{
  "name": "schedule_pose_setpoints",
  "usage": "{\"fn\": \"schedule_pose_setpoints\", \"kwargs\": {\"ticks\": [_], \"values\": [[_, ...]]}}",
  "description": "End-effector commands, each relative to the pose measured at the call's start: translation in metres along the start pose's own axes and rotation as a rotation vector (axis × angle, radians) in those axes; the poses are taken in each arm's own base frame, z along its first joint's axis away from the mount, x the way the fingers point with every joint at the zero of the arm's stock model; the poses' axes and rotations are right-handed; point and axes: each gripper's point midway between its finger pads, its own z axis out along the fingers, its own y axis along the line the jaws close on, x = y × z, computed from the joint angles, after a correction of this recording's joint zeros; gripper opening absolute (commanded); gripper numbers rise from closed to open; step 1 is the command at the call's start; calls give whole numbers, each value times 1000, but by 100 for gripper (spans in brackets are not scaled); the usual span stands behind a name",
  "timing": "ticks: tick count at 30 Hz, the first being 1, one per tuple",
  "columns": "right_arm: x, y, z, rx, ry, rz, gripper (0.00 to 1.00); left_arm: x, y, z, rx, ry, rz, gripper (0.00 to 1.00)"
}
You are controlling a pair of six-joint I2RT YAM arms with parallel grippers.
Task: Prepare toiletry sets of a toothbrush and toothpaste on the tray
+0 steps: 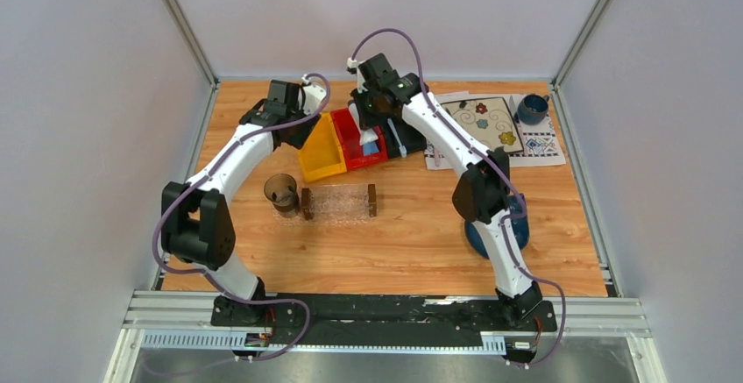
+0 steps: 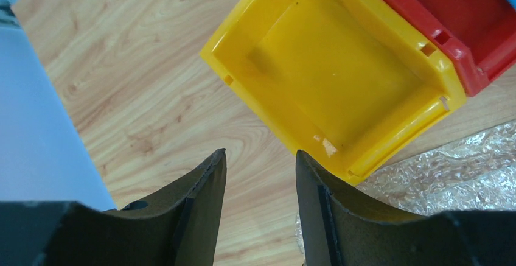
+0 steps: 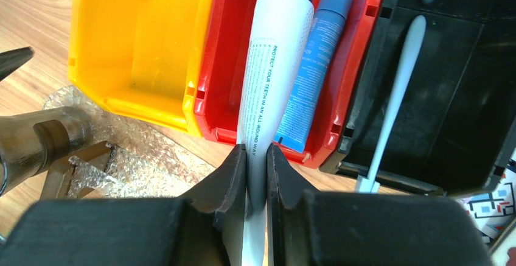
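Note:
My right gripper (image 3: 257, 150) is shut on the flat end of the white toothpaste tube (image 3: 274, 65), which stretches over the red bin (image 3: 228, 53) with its dark cap pointing away. A blue toothpaste tube (image 3: 313, 65) lies beside it in the same bin. The pale toothbrush (image 3: 398, 89) lies in the black bin (image 3: 468, 95). The clear textured tray (image 1: 339, 201) with brown end blocks sits nearer the arms with nothing on it. My left gripper (image 2: 260, 153) hangs open over bare wood next to the yellow bin (image 2: 341, 65), holding nothing.
The yellow bin (image 1: 320, 151), red bin (image 1: 357, 142) and black bin (image 1: 407, 142) stand side by side behind the tray. A brown cup (image 1: 281, 192) stands just left of the tray. At the back right are a floral plate (image 1: 484, 120) and a blue cup (image 1: 532, 107).

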Motion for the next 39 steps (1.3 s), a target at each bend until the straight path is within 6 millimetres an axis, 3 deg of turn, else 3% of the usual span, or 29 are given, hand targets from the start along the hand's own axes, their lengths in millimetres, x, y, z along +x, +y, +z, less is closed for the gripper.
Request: {"fn": "schedule_pose_setpoints", "kwargs": {"ticks": [1,5,14,23,31,39], "values": [[-26,3,-39,-27,-93,-11,0,7,7,3,-1,68,-126,54],[-29,0,-49,-19,-104,-15,0,16,13,15,-12,121,-204,55],[-28,-6,-64,-8,-103,-22,0,31,-3,44,78,218,-338,55],[-25,-10,-82,-1,-103,-28,0,39,-1,68,75,255,-407,55],[-25,-17,-96,13,-110,-28,0,35,1,90,95,271,-446,34],[-26,-20,-111,11,-119,-28,0,24,19,106,38,261,-424,33]]}}
